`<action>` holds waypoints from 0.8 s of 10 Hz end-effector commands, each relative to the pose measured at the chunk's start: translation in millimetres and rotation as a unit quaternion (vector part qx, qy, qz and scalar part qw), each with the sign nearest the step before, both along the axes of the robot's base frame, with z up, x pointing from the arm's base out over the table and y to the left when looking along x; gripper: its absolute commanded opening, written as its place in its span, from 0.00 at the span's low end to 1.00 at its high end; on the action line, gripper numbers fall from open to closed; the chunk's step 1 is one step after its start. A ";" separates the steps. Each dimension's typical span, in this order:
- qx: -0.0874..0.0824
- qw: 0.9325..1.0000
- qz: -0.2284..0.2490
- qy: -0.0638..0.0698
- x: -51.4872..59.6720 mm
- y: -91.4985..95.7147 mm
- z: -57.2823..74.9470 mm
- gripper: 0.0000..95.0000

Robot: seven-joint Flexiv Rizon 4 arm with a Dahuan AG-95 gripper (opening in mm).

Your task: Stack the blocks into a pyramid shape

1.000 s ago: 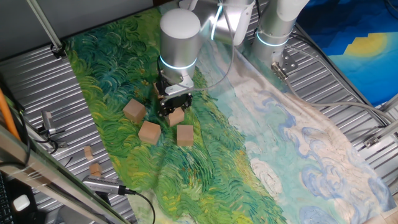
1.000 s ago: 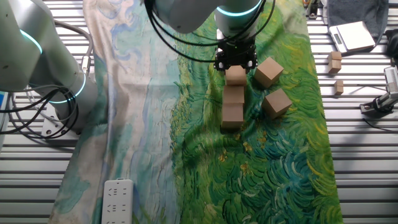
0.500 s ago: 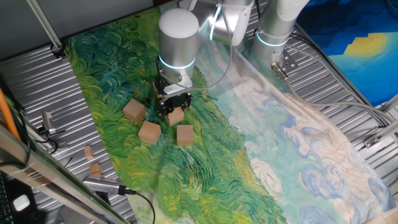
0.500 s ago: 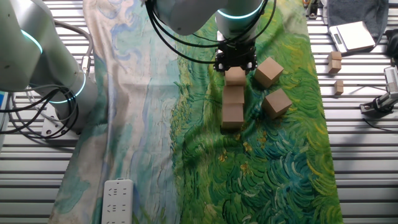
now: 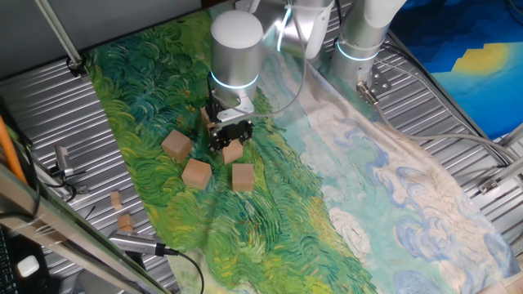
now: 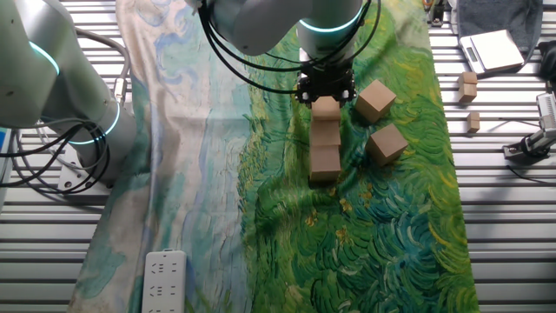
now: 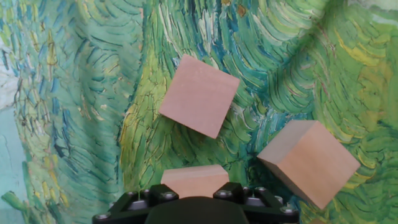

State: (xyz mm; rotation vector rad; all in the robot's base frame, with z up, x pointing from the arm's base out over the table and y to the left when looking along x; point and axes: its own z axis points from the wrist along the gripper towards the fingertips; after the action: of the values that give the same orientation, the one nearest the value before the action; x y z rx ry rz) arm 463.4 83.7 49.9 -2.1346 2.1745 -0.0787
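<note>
- the surface [image 5: 49, 106] is ribbed grey metal, with a painted cloth [image 6: 382, 243] in green and pale blue swirls spread across its middle.
- on the cloth lie light wooden blocks: three in a touching row [image 6: 326, 143], and two loose ones [image 6: 375, 100] [image 6: 387, 143] just beside it.
- two small tan bits [image 5: 116, 198] [image 5: 125, 221] sit on bare metal.
- a white power strip [image 6: 162, 280] lies at the cloth's edge, possibly half on it.

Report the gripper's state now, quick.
Gripper: half open just over a wooden block, at the end of the row of blocks.
</note>
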 end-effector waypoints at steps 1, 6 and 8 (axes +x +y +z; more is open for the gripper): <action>-0.001 1.000 0.001 -0.001 -1.1 -1.2 -0.3 0.00; -0.001 1.000 0.014 0.001 -2.1 -1.9 -0.6 0.60; 0.004 1.000 0.016 0.006 -2.0 -1.4 2.1 0.80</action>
State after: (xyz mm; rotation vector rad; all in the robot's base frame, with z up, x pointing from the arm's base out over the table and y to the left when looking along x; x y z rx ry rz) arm 461.7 81.9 50.1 -2.1706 2.1421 -0.0494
